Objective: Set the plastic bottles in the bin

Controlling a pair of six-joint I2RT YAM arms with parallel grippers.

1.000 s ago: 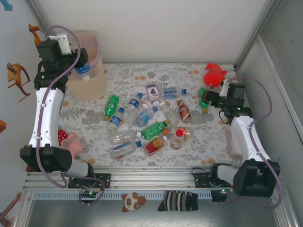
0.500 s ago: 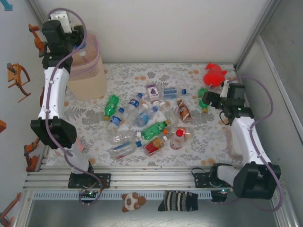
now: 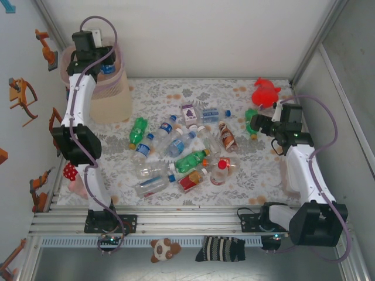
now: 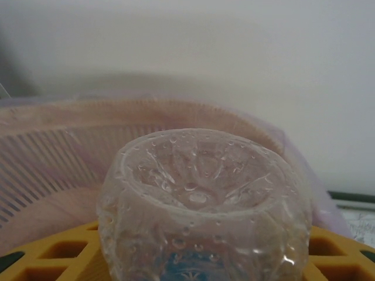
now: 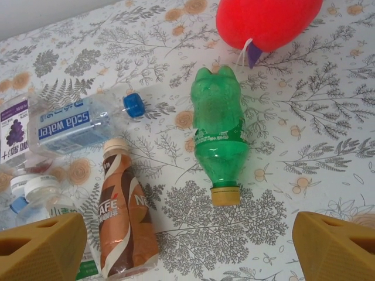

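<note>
A: The left side?
B: White-and-black left arm (image 3: pixel 79 111) stretched far forward, its yellow-fingered left gripper (image 3: pixel 103 63) clamped on a clear plastic bottle (image 4: pixel 202 199).
A: Right?
B: The right arm (image 3: pixel 304 164) bent — right gripper (image 5: pixel 187 246) low, jaws wide apart.

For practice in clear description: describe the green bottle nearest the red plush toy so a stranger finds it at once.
Find the red plush toy at the table's far right corner. Beside it lies a green bottle with a yellowish cap. Its neighbours are brown-labelled or clear; it alone is green.
</note>
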